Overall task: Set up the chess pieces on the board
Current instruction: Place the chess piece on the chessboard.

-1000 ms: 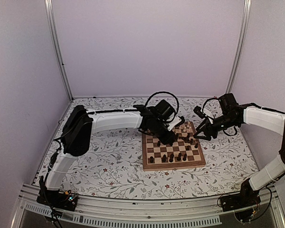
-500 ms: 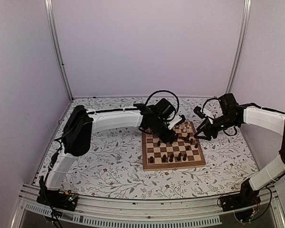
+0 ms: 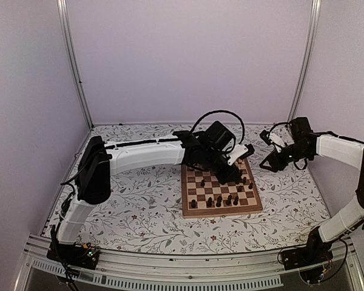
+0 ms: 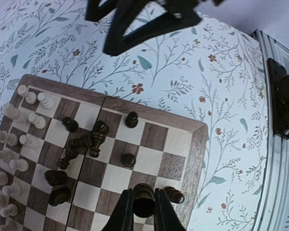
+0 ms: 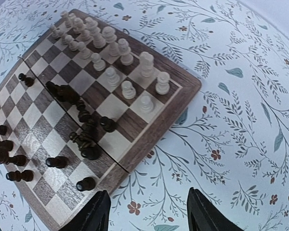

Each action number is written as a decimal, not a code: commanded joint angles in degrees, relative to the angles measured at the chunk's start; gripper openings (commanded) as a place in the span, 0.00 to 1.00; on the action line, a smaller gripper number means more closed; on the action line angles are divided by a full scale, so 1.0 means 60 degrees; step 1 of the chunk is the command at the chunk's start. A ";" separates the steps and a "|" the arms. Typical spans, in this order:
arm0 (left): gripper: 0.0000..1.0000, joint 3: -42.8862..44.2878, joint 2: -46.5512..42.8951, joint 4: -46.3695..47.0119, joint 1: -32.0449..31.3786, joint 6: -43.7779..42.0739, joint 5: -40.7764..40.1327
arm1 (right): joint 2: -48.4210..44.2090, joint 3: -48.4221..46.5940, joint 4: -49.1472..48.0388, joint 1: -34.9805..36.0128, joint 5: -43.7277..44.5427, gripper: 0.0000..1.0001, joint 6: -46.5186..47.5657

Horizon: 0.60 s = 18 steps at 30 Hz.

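Left gripper (image 4: 143, 214) pinched tight on dark piece (image 4: 143, 197); piece seen nearly end-on, long axis along fingers, over edge squares of board (image 4: 154, 117). Toppled dark pieces (image 4: 82, 144) lie flat mid-board. Right gripper (image 5: 147, 211) half spread, empty, over cloth (image 5: 241, 120) beside board.

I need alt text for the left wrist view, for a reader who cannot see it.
The left gripper, its jaws shut on a dark piece, shows at the bottom, over the board. Other dark pieces, some fallen, cluster mid-board; pale pieces crowd the picture's left edge. Floral cloth lies beyond the board.
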State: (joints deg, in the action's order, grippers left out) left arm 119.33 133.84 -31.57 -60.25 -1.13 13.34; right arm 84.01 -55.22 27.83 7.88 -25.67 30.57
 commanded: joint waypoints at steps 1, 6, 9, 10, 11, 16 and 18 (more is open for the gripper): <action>0.10 0.0568 0.0280 0.0234 -0.0496 -0.0682 0.0558 | 0.0243 -0.0245 -0.0369 -0.0352 0.0782 0.58 -0.0469; 0.10 0.1103 0.0952 0.0291 -0.0820 -0.0720 0.0419 | 0.0288 -0.0226 -0.0396 -0.0416 0.0870 0.58 -0.0495; 0.09 0.1208 0.1243 0.0590 -0.0963 -0.0603 0.0187 | 0.0317 -0.0215 -0.0407 -0.0416 0.0965 0.58 -0.0494; 0.09 0.1206 0.1309 0.0716 -0.0986 -0.0541 0.0187 | 0.0330 -0.0215 -0.0406 -0.0421 0.1012 0.58 -0.0495; 0.10 0.1239 0.1384 0.0805 -0.0988 -0.0471 0.0231 | 0.0338 -0.0203 -0.0415 -0.0416 0.1050 0.58 -0.0495; 0.10 0.1653 0.1841 0.0893 -0.1004 -0.0305 0.0310 | 0.0418 -0.0186 -0.0409 -0.0421 0.1124 0.58 -0.0495; 0.10 0.1777 0.1977 0.0903 -0.1003 -0.0306 0.0352 | 0.0438 -0.0182 -0.0406 -0.0415 0.1088 0.59 -0.0488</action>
State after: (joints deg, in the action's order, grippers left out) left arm 126.93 144.24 -28.03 -66.00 -3.62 15.18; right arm 85.80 -55.44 26.48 5.54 -19.79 28.03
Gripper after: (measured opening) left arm 0.131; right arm 0.585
